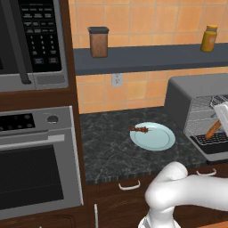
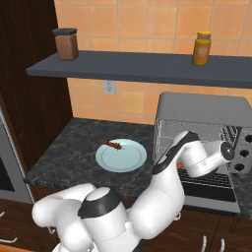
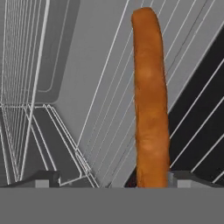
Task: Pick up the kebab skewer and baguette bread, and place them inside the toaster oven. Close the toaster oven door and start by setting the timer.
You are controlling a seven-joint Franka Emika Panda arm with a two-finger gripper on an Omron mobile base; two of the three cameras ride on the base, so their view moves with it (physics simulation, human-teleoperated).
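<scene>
A dark speckled stone counter backs onto orange tile. At its right, the grey metal toaster oven (image 1: 196, 95) stands open, and the long orange-brown baguette bread (image 3: 151, 100) lies on its wire rack (image 3: 87, 113). The two-finger gripper (image 3: 113, 178) sits just behind the baguette, fingers spread wide and gripping nothing. The thin dark-chunked kebab skewer (image 1: 140, 129) still waits on the pale blue round plate (image 1: 162, 141) left of the oven; door and timer remain.

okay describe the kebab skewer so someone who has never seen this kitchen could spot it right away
Start at the dark speckled counter between the wall oven and the grey toaster oven. A pale blue plate lies in the middle of it, and the skewer rests on the plate's back left edge. It is a short thin stick with dark reddish chunks, unlike the long orange baguette in the toaster oven.
</scene>
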